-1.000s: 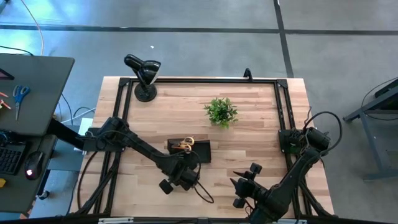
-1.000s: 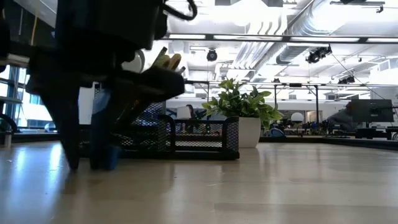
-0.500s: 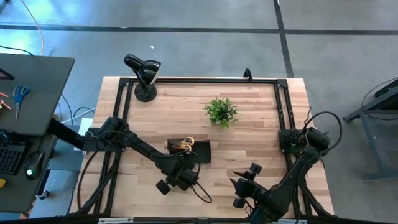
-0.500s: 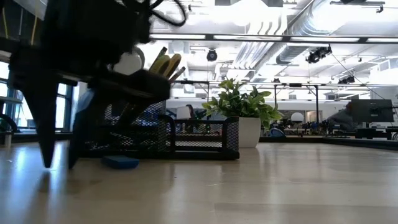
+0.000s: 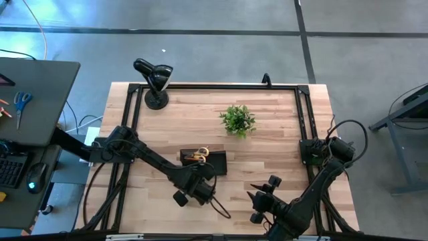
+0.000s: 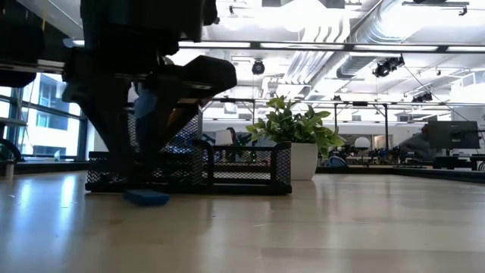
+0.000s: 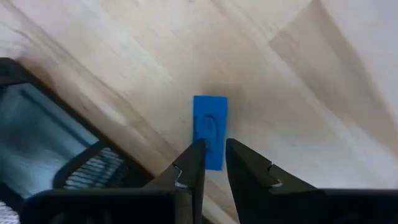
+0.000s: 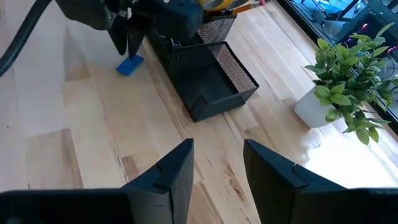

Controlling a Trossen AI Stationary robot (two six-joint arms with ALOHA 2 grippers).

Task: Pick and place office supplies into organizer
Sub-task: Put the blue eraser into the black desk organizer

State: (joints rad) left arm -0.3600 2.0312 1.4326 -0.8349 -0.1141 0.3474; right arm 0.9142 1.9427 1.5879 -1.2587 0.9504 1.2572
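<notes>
The blue eraser (image 7: 210, 127) lies flat on the wooden table just in front of the near wall of the black mesh organizer (image 5: 202, 161); it also shows as the eraser (image 6: 148, 197) and the eraser (image 8: 130, 65). My left gripper (image 7: 214, 163) points down just above the eraser's end nearest the organizer, open by a narrow gap. Whether the tips touch it I cannot tell. Yellow scissor handles (image 5: 200, 155) and pencils stick up from the organizer's left compartment. My right gripper (image 8: 217, 168) waits open near the table's near right corner.
The organizer's right compartment (image 8: 214, 84) lies open and low. A potted plant (image 5: 237, 120) stands beyond it toward the far right. A black gooseneck lamp (image 5: 155, 80) sits at the far left corner. Bare wood (image 8: 93, 143) spreads between the two grippers.
My left gripper came up off the table, shifted slightly toward the table's left edge, then came back right over the eraser, close to the organizer. The eraser, which was between the fingers a second ago, now lies uncovered on the table.
</notes>
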